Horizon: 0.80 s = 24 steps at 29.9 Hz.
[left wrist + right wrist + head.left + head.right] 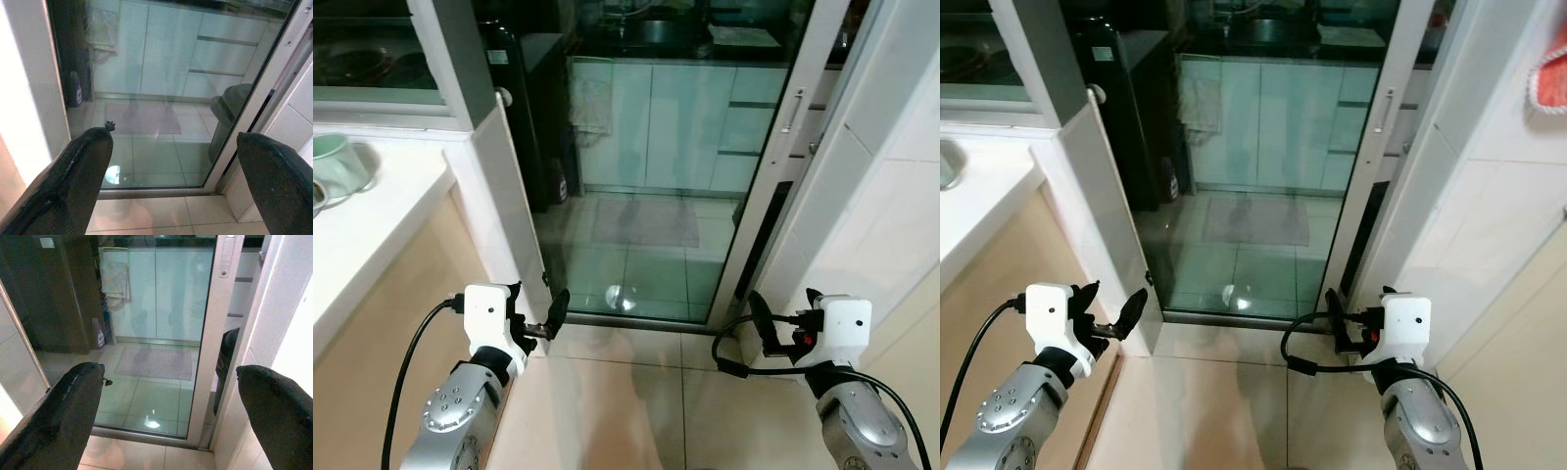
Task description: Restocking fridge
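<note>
Fridge (pixel 54 293), tall and dark, stands behind the glass door (pixel 636 196).

A glass sliding door (pixel 646 186) stands ahead, with pale cabinets (pixel 656 122), a grey mat (pixel 646 221) and a hanging towel (pixel 115 278) behind it, and a white tabletop (pixel 362 230) bearing a green bowl (pixel 337 162).

Even indoor light, moderately bright. Round lamp glare on floor tiles (pixel 622 297) behind glass door (pixel 646 166); faint reflections across pane. Head views sharp. Black fingers (pixel 73 181) soft, out of focus in wrist views.
</note>
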Motion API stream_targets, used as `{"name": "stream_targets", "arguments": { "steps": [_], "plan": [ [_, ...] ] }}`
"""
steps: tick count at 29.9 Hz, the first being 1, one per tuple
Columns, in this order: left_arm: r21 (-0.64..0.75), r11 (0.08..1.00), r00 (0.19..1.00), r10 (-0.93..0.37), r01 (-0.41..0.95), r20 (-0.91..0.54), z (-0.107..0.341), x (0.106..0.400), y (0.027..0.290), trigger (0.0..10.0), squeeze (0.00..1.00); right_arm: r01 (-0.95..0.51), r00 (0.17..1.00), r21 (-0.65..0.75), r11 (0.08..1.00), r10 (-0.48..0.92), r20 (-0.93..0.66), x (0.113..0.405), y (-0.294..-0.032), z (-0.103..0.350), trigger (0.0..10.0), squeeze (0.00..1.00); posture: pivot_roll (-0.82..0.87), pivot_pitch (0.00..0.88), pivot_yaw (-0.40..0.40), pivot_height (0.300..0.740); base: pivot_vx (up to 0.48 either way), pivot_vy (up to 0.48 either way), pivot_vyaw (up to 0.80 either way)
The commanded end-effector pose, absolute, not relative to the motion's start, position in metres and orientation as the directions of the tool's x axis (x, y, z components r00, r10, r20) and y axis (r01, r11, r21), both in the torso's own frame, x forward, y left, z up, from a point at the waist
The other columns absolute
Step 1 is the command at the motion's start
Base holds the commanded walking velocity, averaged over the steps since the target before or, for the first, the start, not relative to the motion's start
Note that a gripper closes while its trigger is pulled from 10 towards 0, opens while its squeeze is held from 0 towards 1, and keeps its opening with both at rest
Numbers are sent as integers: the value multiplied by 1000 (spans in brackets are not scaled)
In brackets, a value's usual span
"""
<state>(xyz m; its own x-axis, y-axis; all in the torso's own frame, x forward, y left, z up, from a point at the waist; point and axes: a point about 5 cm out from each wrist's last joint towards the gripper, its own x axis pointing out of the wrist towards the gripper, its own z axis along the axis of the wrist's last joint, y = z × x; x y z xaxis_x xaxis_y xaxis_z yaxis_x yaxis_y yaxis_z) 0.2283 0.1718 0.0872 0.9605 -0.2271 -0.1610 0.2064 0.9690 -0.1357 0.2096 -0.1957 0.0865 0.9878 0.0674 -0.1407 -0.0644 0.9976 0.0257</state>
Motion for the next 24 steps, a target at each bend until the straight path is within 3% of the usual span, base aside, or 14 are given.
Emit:
{"name": "stream_targets", "arguments": {
  "steps": [1, 24],
  "plan": [
    [-136, 971, 960, -221, 199, -170, 87, 231, 175, 10000, 0, -59, 989, 27, 998, 62, -132, 211, -196, 89, 10000, 0, -188, 0, 51, 740, 0, 0, 0],
    [-127, 979, 970, -178, 158, -163, 83, 238, 177, 10000, 0, -81, 982, -5, 997, 79, -173, 218, -205, 82, 10000, 0, -151, 0, 16, 740, 0, 0, 0]
  ]
}}
